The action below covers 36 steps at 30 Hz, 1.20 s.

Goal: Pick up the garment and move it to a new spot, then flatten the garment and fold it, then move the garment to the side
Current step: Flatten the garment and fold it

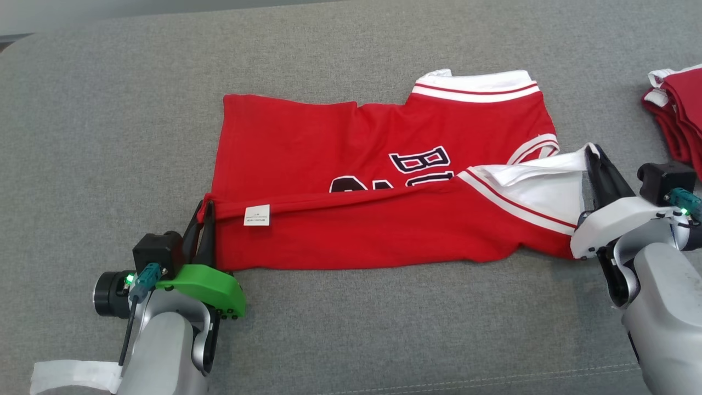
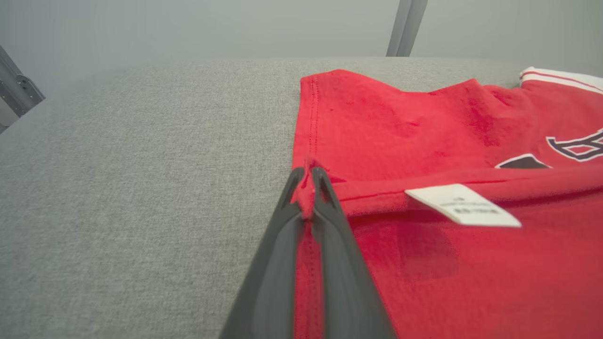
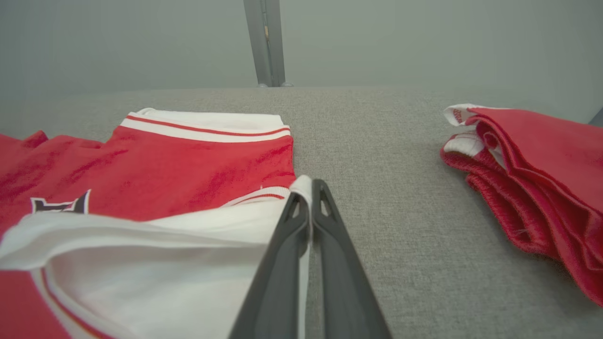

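Left gripper [image 1: 205, 211] pinching red hem corner; right gripper [image 1: 591, 151] pinching white-trimmed edge. Both pressed tight on cloth.
Red jersey [image 1: 356, 137] in middle of grey cushion [image 1: 109, 137], near half lifted over far half.
Advice: carry both corners level, same pace, cloth taut; release when edges match. Avoid red garment pile [image 1: 677, 104], far right.

Surface: grey woven cloth [image 1: 351, 329], across the whole scene.
Pile: folded red clothes [image 1: 680, 109] with white trim, far right.
Post: grey metal upright [image 3: 265, 42], beyond the far edge.
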### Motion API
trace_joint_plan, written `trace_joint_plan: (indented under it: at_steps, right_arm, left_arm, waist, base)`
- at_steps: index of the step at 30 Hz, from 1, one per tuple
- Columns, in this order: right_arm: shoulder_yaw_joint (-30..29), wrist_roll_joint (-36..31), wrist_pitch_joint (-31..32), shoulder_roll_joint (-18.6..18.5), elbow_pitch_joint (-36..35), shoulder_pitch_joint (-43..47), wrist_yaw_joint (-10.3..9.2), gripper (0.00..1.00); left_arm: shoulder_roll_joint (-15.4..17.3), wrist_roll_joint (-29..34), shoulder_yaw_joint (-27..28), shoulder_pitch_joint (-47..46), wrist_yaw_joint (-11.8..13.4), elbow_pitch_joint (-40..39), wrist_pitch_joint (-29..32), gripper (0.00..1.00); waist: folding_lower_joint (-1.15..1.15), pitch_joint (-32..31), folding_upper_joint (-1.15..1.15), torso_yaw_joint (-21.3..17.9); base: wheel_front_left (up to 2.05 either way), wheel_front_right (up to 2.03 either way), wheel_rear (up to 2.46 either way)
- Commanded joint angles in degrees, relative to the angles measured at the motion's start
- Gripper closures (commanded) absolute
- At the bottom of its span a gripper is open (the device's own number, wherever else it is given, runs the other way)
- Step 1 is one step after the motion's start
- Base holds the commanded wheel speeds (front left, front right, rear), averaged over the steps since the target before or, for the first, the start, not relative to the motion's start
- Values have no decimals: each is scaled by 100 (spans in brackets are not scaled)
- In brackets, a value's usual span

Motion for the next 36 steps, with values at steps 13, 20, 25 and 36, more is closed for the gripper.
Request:
trace_joint_plan:
  at_steps: [13,20,25,36]
  right_arm:
    - [-46,287,-16,115,-582,1015,-11,0]
    - [33,413,-16,198,-661,1451,-11,0]
    - [44,287,-15,289,-332,1380,-11,0]
    - [374,492,32,156,199,1240,-19,100]
  left_arm:
    - [27,-424,224,697,259,-871,-1,0]
    - [37,-485,136,990,262,-933,-1,0]
    - [37,-447,11,876,234,-914,-1,0]
    - [35,-656,-123,908,118,-789,-1,0]
  waist:
    - [0,-65,0,-37]
    - [0,-60,0,-66]
    - [0,-39,0,19]
    - [0,-88,0,119]
  base:
    - [0,0,0]
    - [0,0,0]
    - [0,0,0]
    - [0,0,0]
